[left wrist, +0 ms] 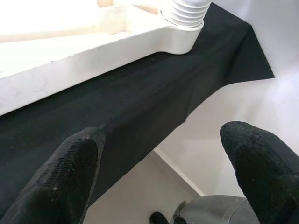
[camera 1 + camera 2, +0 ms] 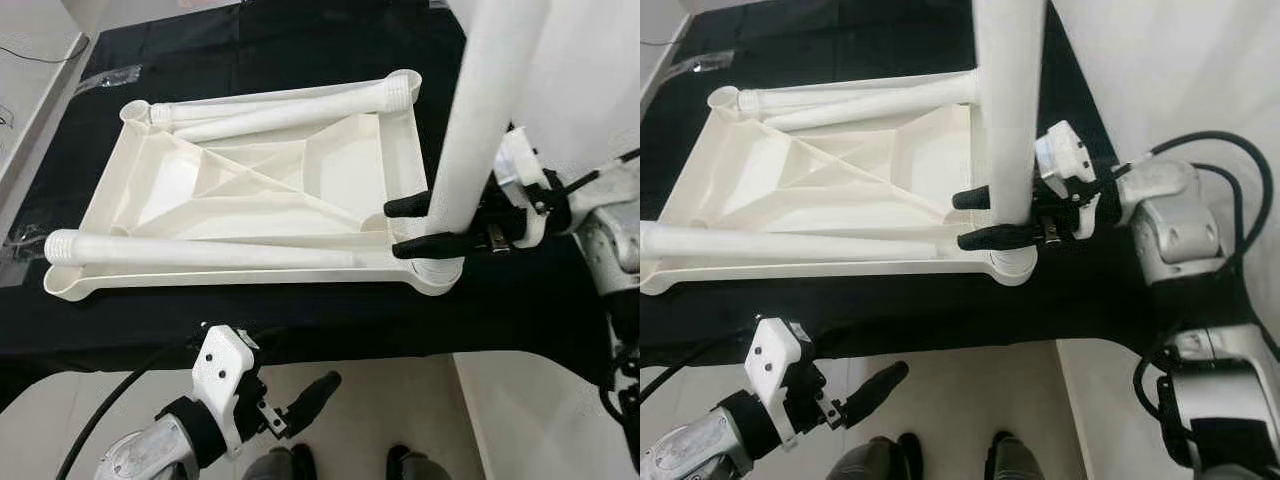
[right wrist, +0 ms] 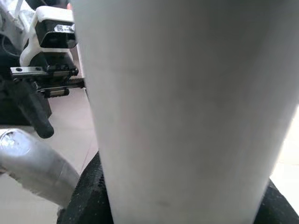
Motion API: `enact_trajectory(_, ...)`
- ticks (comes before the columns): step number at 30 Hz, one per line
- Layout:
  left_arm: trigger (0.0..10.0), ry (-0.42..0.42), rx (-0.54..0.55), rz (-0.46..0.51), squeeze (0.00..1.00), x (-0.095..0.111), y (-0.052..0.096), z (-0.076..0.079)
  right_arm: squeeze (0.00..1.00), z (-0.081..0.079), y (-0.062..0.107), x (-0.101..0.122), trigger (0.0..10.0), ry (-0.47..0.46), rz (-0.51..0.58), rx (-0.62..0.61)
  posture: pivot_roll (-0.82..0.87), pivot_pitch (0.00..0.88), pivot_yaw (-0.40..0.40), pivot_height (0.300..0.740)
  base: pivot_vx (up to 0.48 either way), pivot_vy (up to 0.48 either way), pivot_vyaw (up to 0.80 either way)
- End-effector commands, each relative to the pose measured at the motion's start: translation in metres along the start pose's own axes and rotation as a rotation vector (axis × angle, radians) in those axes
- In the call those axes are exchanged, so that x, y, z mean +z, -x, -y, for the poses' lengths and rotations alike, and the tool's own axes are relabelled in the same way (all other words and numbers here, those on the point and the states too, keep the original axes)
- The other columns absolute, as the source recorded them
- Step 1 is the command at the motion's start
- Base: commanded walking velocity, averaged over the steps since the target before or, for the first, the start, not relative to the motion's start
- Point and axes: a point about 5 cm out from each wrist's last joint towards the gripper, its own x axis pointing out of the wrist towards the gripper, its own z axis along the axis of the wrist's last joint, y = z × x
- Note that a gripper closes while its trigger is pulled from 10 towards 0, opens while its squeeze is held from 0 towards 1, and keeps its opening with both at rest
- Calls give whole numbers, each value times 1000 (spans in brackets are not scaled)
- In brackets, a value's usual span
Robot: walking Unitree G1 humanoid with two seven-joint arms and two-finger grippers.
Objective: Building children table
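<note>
I hold the white cylindrical plastic table leg (image 2: 485, 110) upright in the right gripper (image 2: 432, 223), whose jaws are clamped on it from the robot's right, one black finger on each side of the tube, low on its length. The leg's long axis runs vertical, and its lower end stands in or directly above the round corner socket (image 2: 437, 272) at the near right corner of the inverted white ribbed plastic tabletop (image 2: 335, 165); I cannot tell whether it is fully seated, since the fingers mask the joint. The tabletop lies underside up on the black cloth-covered counter (image 2: 300, 320). Three more white legs lie flat across it: one white leg with a threaded end (image 2: 200, 250) along the near edge, its ribbed end pointing to the robot's left, and two white legs (image 2: 290, 105) along the far edge. The left gripper (image 2: 300, 400) hangs in front of the counter edge, jaws apart and empty, well apart from the work. My judgement: the coming move turns on keeping the leg's axis in line with the socket's axis while pressing or twisting it down; any tilt risks jamming the thread. The right arm is the nearer and already engaged.
</note>
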Motion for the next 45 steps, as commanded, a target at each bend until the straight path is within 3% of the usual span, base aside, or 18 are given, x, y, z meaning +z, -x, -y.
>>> enact_trajectory(1, 10000, -4, 6, -8, 0, -1, 3, 2, 0, -7, -15, -25, 10000, -103, -75, 88, 43, 345, 99, 740, 0, 0, 0)
enact_trajectory(10, 10000, -1, 6, -2, 0, -1, 1, 4, 0, 2, -17, -23, 10000, -114, -24, 10, 35, 346, 88, 740, 0, 0, 0)
enact_trajectory(17, 10000, 4, 8, 1, 0, -1, 0, 3, 0, 9, -15, -34, 10000, -175, -42, -245, 19, 342, 79, 740, 0, 0, 0)
enact_trajectory(19, 10000, 6, 7, 2, 0, -1, -1, 3, 0, 7, -12, -40, 10000, -200, -68, -352, 17, 342, 79, 740, 0, 0, 0)
enact_trajectory(23, 10000, 5, 6, 2, 0, -1, -1, 3, 0, 4, -11, -44, 10000, -207, -85, -421, 13, 339, 80, 740, 0, 0, 0)
enact_trajectory(26, 10000, 4, 5, 1, 0, -2, -2, 2, 0, -7, -14, -58, 10000, -299, -134, -567, 4, 331, 76, 740, 0, 0, 0)
enact_trajectory(29, 10000, 3, 4, 0, 0, -3, -2, 2, 0, -10, -14, -63, 10000, -329, -151, -622, 4, 329, 75, 740, 0, 0, 0)
enact_trajectory(31, 10000, 1, 6, -1, 0, -3, -3, 1, 0, -15, -15, -70, 10000, -395, -170, -759, 3, 325, 75, 740, 0, 0, 0)
enact_trajectory(32, 10000, 1, 6, -1, 0, -3, -3, 1, 0, -15, -15, -70, 10000, -395, -170, -759, 3, 325, 75, 740, 0, 0, 0)
enact_trajectory(33, 10000, -1, 9, -2, 0, -4, -3, 0, 0, -18, -16, -73, 10000, -440, -180, -888, 1, 319, 76, 740, 0, 0, 0)
enact_trajectory(34, 10000, -2, 9, -3, 0, -5, -3, 0, 0, -20, -18, -73, 10000, -465, -169, -941, -1, 316, 76, 740, 0, 0, 0)
enact_trajectory(45, 10000, -10, 8, -7, 0, -6, -3, -2, 0, -28, -30, -67, 10000, -492, -163, -1198, 3, 309, 79, 740, 0, 0, 0)
